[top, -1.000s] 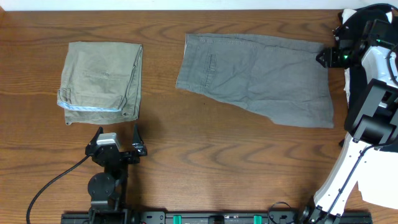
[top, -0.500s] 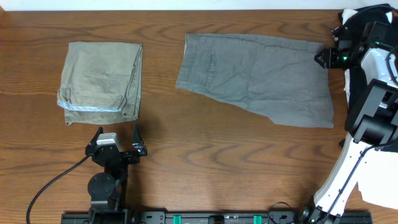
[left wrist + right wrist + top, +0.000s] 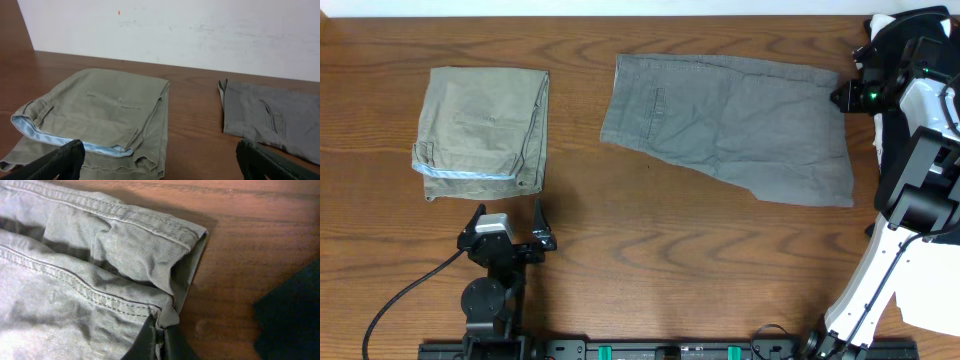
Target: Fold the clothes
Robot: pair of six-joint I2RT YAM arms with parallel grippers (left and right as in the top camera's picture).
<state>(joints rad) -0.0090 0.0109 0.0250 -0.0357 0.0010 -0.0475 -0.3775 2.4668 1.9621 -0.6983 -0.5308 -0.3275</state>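
Fingers of right gripper (image 3: 159, 331) clamped on grey shorts (image 3: 730, 120) corner, left gripper (image 3: 508, 210) splayed wide

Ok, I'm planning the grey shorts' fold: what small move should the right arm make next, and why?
Probably lift the pinched corner a little and begin drawing it left over the cloth. The right gripper is shut on the far right corner of the grey shorts, which lie flat and folded in half; the olive shorts look already folded.

Right gripper (image 3: 160, 338), far right of frame, now pinched shut on corner hem of grey shorts (image 3: 730, 120); shorts nudged slightly left
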